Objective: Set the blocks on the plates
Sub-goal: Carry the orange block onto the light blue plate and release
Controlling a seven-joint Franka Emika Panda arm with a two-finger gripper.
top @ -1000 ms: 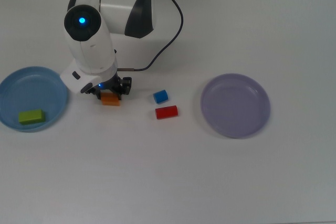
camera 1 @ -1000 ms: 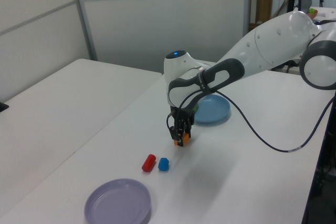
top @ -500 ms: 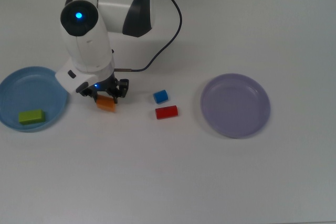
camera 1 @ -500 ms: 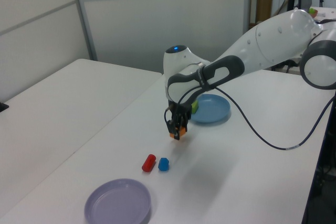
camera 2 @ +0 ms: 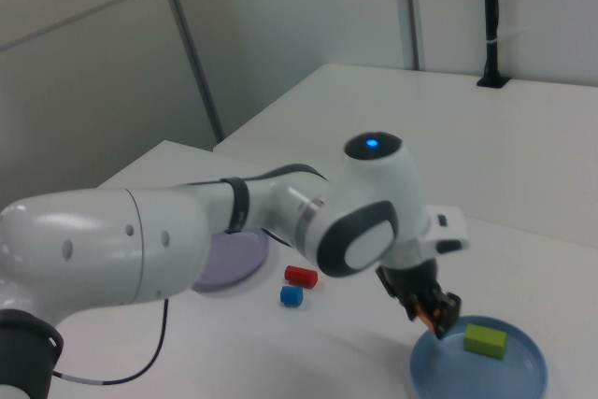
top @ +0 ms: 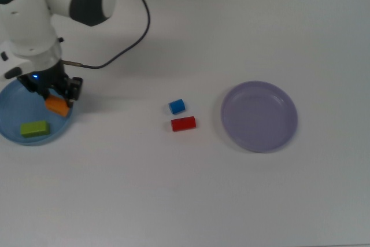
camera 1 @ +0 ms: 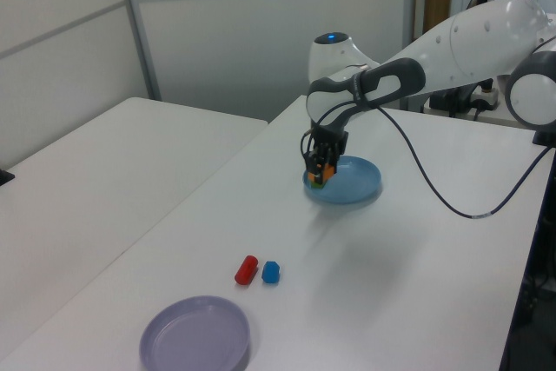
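My gripper point(top: 56, 101) point(camera 1: 320, 171) point(camera 2: 432, 313) is shut on the orange block point(top: 57, 106) point(camera 1: 319, 169) and holds it just above the near-right rim of the light blue plate point(top: 11, 105) point(camera 1: 354, 182) point(camera 2: 486, 376) in the top view. The green block point(top: 34, 129) point(camera 2: 485, 338) lies on that plate. The blue cube point(top: 177, 106) point(camera 1: 271, 272) point(camera 2: 291, 296) and the red block point(top: 183, 124) point(camera 1: 246, 269) point(camera 2: 301, 276) rest on the table mid-scene. The lavender plate point(top: 259, 116) point(camera 1: 196, 334) point(camera 2: 234, 254) holds nothing.
The arm's black cable point(top: 124, 44) trails across the white table point(top: 191, 189) behind the gripper. In the left view a table edge runs along the right and a grey partition wall point(camera 1: 261, 32) stands behind.
The gripper has carried the orange block to the top view's left, from beside the blue cube to over the blue plate's rim. The other blocks stayed put.
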